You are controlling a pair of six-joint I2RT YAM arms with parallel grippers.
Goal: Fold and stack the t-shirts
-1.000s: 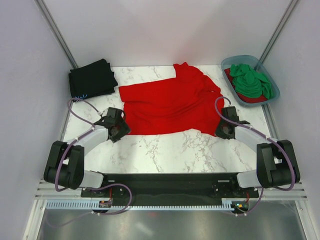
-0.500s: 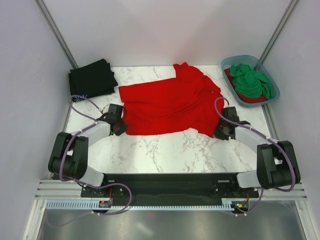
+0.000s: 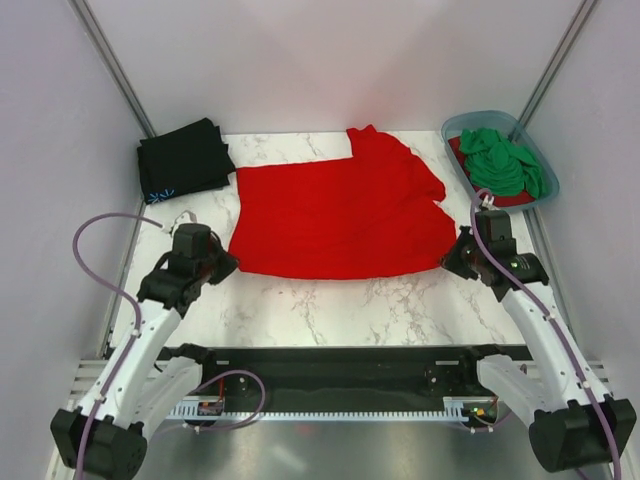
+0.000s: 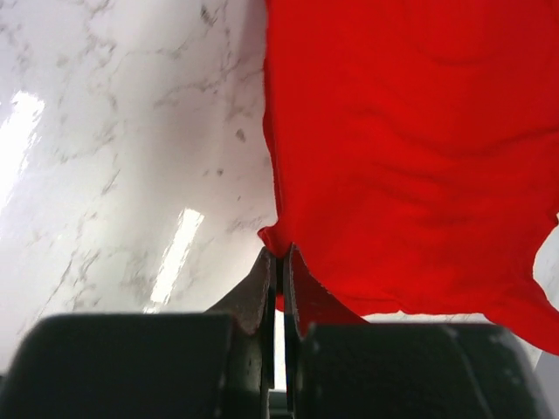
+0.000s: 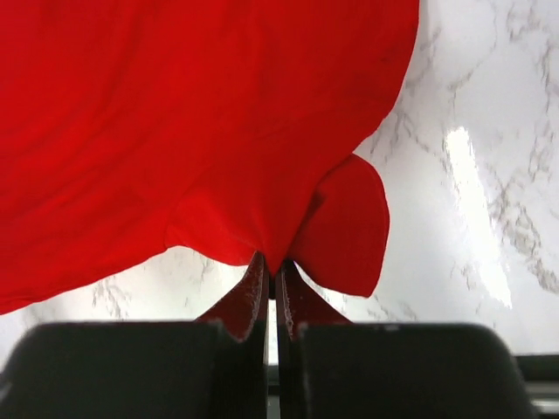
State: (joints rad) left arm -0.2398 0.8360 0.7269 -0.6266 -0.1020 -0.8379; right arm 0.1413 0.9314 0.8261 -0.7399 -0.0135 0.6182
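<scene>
A bright red t-shirt [image 3: 340,215] lies spread across the middle of the marble table. My left gripper [image 3: 226,263] is shut on its near left corner, and the wrist view shows that red t-shirt [image 4: 410,148] pinched in the left gripper [image 4: 281,255]. My right gripper [image 3: 452,262] is shut on the near right corner; the red t-shirt [image 5: 201,122] bunches at the right gripper [image 5: 272,266]. A folded black t-shirt [image 3: 184,157] with a small light-blue mark lies at the back left. A green t-shirt [image 3: 502,161] sits crumpled in the tub, on top of another red t-shirt [image 3: 505,198].
A blue-grey plastic tub [image 3: 462,125] stands at the back right corner. Bare marble table [image 3: 330,305] runs between the shirt's near edge and the arm bases. Metal frame posts rise at both back corners.
Both grippers have closed on the shirt's near corners and pulled outward and up. The near edge is now stretched straight and the shirt lies flatter and wider.
</scene>
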